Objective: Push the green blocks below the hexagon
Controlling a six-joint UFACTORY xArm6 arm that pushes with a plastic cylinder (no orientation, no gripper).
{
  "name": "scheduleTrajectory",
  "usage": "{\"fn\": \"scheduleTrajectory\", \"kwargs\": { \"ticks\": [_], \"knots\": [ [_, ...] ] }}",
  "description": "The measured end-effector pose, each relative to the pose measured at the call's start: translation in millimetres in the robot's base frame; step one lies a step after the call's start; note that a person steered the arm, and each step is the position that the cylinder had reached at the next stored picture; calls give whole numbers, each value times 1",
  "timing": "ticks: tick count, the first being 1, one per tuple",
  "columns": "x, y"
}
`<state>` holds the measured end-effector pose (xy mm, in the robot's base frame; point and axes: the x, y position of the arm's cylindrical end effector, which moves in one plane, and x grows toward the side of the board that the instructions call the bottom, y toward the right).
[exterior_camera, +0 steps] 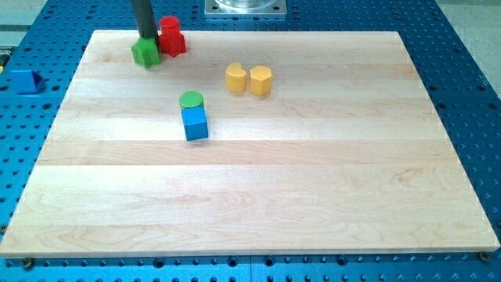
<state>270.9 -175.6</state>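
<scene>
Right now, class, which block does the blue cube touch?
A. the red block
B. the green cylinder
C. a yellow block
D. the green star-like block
B: the green cylinder sits right against the blue cube on its upper side, while the yellow blocks lie apart to the view's right and the red block is far up by my tip.
</scene>
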Motion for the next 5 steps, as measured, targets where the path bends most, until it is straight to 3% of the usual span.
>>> {"fn": "scheduleTrajectory", "kwargs": {
  "ticks": [1,2,3,4,5],
  "knots": [
    [51,0],
    [54,-44],
    [86,-24],
    [112,73],
    [129,135]
  ]
}}
